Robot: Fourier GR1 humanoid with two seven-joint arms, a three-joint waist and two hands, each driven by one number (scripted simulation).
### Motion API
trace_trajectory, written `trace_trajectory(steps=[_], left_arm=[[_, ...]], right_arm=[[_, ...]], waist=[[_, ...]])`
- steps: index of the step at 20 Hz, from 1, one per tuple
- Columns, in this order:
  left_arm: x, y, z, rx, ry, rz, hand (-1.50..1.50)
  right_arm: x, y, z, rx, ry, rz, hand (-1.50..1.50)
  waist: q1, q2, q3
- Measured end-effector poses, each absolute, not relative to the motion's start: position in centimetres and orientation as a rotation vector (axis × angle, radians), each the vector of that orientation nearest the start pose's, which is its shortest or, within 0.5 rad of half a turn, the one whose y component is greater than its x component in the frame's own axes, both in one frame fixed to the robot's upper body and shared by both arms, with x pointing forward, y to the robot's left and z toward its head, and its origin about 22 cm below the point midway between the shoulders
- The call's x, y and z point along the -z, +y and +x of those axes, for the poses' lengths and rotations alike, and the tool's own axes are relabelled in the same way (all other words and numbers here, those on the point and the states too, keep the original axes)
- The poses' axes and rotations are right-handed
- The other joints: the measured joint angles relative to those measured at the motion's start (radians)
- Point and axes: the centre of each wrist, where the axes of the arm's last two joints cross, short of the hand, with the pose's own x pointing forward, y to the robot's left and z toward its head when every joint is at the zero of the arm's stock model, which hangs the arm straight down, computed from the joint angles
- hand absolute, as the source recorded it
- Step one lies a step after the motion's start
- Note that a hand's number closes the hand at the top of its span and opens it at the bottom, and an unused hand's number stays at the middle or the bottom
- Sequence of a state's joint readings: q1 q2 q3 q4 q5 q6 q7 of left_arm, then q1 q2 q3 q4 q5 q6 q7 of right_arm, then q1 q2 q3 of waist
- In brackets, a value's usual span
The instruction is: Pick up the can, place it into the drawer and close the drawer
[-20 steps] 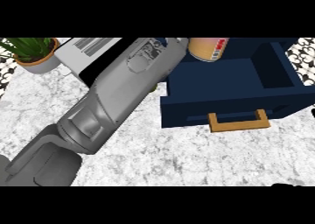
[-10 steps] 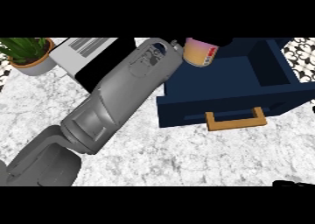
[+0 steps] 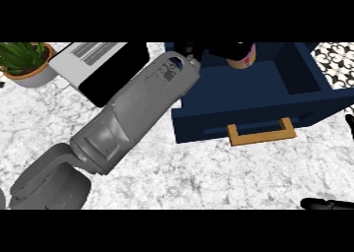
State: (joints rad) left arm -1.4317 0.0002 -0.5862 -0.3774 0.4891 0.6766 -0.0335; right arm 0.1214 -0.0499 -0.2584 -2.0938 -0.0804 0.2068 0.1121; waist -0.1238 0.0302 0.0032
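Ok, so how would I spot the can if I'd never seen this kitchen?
Find the big dark blue drawer standing open on the marble counter. At its far end, the black left hand is curled on the can. It is the only small round thing there, pale tan with a bit of red, unlike the flat wooden handle at the drawer's front.

The tan can [image 3: 242, 60], red-banded, its top hidden, was over the back of the open navy drawer [image 3: 281, 93] with its orange handle [image 3: 261, 134].
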Motion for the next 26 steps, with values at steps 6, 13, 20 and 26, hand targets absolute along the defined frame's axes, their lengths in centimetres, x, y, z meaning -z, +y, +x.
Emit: trace_trajectory(steps=[6, 13, 20, 26], left_arm=[[-16.6, -0.6, 42.9, 0.250, -1.766, 0.326, -1.50], [-16.3, -0.4, 43.0, 0.205, -1.777, 0.345, -1.50], [-16.2, -0.5, 42.9, 0.142, -1.767, 0.319, -1.50], [-17.0, -1.0, 42.6, 0.094, -1.770, 0.262, -1.50]], right_arm=[[-11.0, -29.3, 18.8, -0.048, -1.879, -0.131, -1.50], [-11.6, -28.9, 18.6, -0.051, -1.896, -0.136, -1.50], [-13.6, -29.1, 18.0, -0.206, -1.969, -0.298, -1.50], [-14.6, -28.6, 18.2, -0.367, -2.014, -0.405, -1.50]], waist=[[-0.005, 0.002, 0.000], [-0.007, 0.002, -0.001], [-0.002, 0.000, -0.002], [0.011, -0.002, -0.002]])
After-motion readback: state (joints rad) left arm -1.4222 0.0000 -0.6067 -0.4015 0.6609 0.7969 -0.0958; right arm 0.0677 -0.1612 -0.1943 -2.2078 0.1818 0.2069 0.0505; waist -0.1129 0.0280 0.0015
